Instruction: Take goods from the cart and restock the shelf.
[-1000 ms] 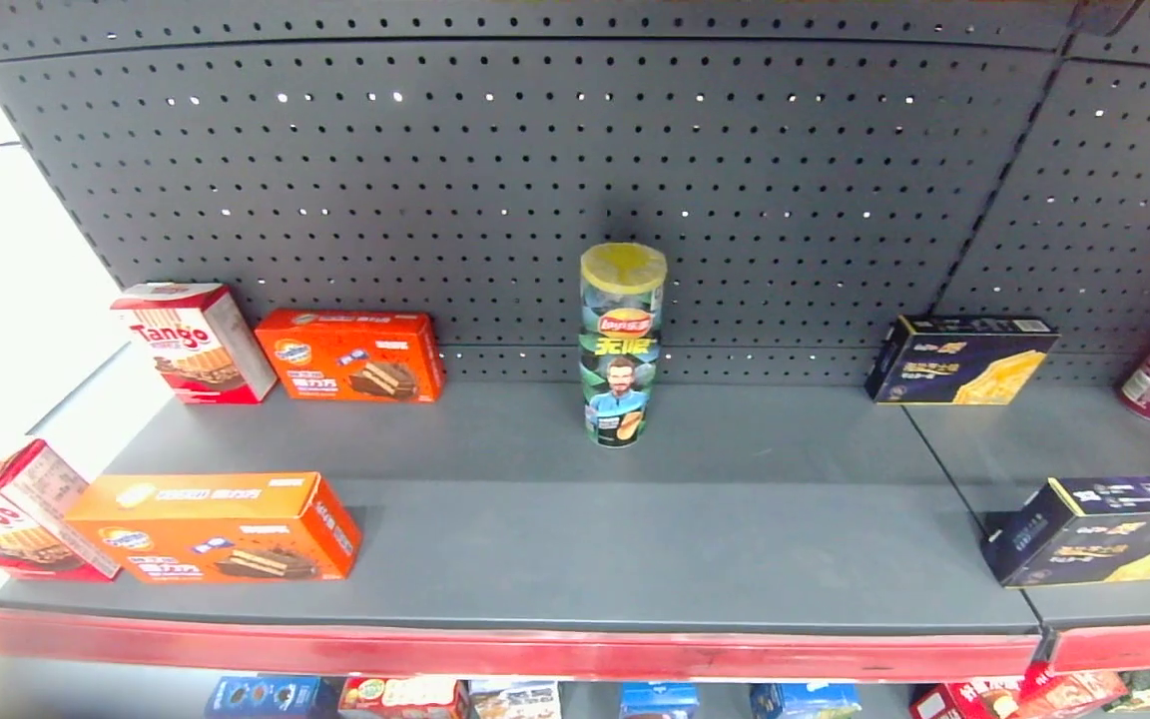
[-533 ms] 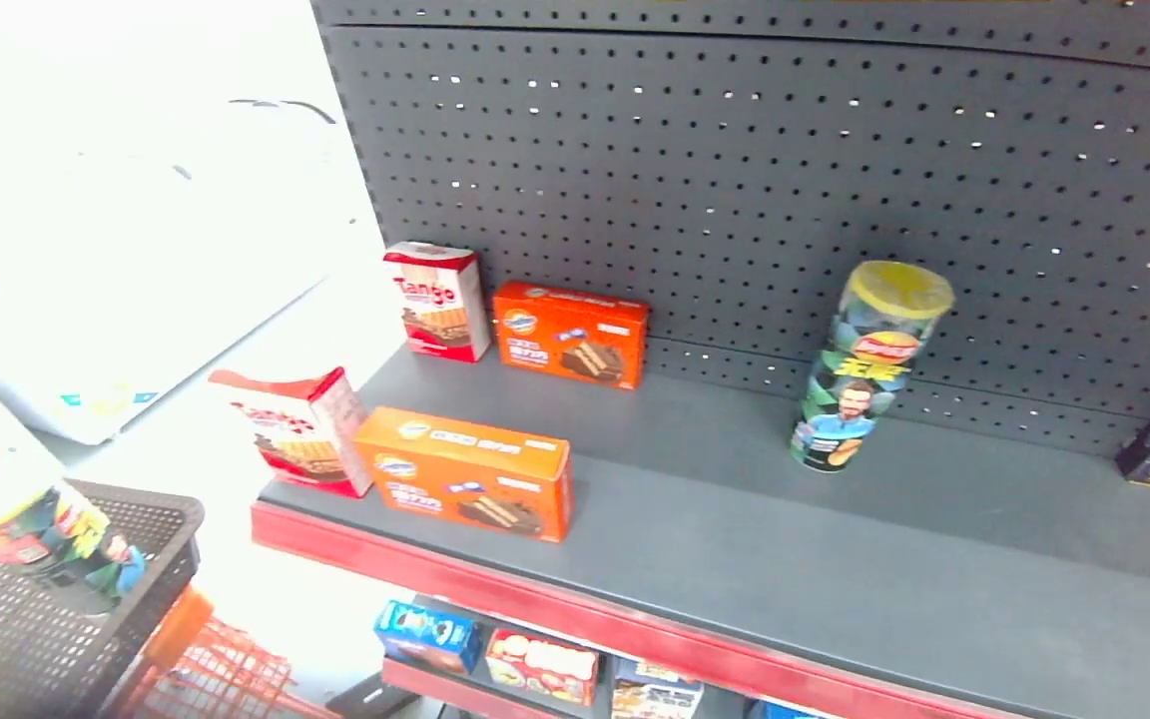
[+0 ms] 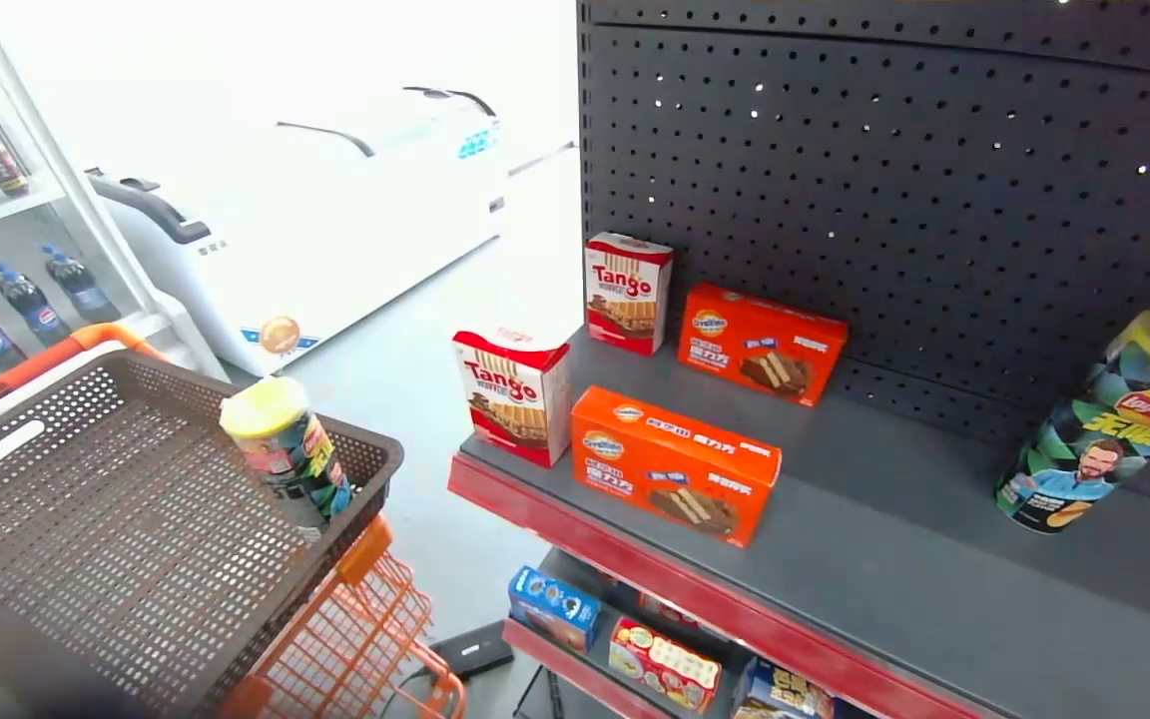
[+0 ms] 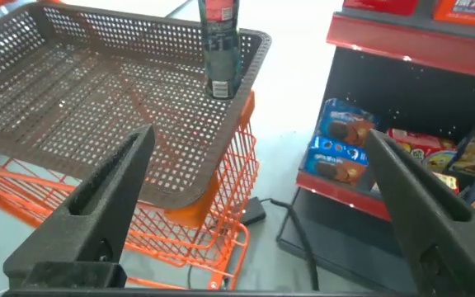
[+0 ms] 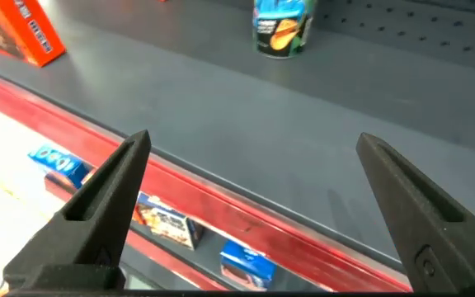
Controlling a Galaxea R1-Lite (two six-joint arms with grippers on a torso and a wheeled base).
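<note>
Currently, seemingly starting a pickup: facing the chip can [image 3: 286,449] standing upright inside the cart basket [image 3: 86,499], holding left hand [image 4: 258,139] and right hand [image 5: 252,142] wide apart, empty; likely needing reaching in next.

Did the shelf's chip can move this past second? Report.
No. The chip can still stands by the pegboard, right of the rear orange box; the camera turned.

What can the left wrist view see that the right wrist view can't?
Left wrist view: the brown basket on the orange cart, with a can standing in it. Right wrist view: the grey shelf top, a chip tube standing on it and part of an orange box. Both: the red shelf edge and snack packets on the shelf below.
</note>
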